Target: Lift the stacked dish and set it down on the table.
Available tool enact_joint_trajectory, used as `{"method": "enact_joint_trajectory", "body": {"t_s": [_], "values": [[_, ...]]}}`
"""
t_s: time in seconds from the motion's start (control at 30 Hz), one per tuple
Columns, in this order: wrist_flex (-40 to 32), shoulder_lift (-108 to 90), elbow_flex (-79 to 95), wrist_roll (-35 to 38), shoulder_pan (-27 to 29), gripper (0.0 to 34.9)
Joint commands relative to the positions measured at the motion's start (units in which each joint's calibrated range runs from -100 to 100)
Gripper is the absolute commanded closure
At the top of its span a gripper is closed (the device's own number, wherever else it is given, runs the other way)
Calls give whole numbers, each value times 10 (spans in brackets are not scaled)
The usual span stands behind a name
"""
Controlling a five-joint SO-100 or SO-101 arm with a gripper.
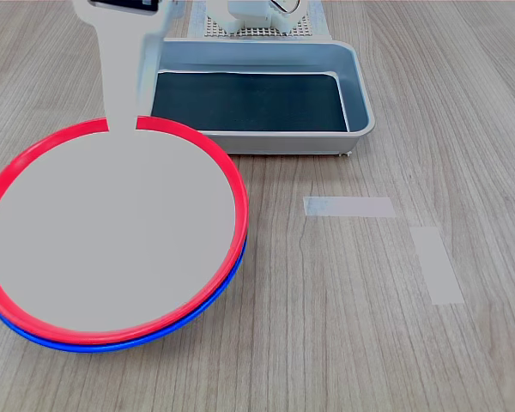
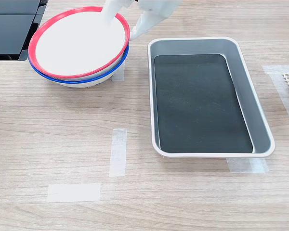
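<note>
In the first exterior view, the wood-grain table (image 1: 343,343) carries two pale tape strips, one lying crosswise (image 1: 349,207) and one lengthwise (image 1: 437,264) just to its right and nearer. At the near left of the same view sits the red-rimmed plate (image 1: 112,232), stacked on top of a blue-rimmed plate (image 1: 112,345) of matching size; only the blue rim shows beneath the red one along the near edge. The red-rimmed plate has a flat pale grey centre and lies slightly offset from the plate below. At its far edge the white gripper (image 1: 124,120) meets the rim, with one finger (image 1: 120,81) reaching down across the red band. In the second exterior view the gripper (image 2: 125,26) straddles the rim at the plate's right side, one finger (image 2: 110,14) over the inside and one (image 2: 142,26) outside; the jaws appear closed on the rim of the red-rimmed plate. Beyond the plates in the first exterior view stands a grey tray (image 1: 360,94) with a dark bottom, well apart from the tape strips. In the second exterior view a black object (image 2: 12,29) occupies the upper left corner, just beside the stack.
</note>
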Motion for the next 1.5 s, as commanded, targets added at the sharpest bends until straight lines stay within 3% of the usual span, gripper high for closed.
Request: {"method": "enact_joint_trajectory", "body": {"t_s": [0.0, 0.63, 0.67, 0.73, 0.8, 1.07, 1.2, 1.47], "values": [[-18, 8, -37, 0, 1, 191], [-105, 102, -80, 17, -3, 197], [-108, 108, -85, 18, -3, 212], [-114, 110, -86, 22, -2, 297], [-116, 108, -83, 24, -1, 346], [-117, 40, -37, 23, -1, 347], [-159, -28, 28, 24, -6, 348], [-172, -130, 85, 19, -52, 348]]}}
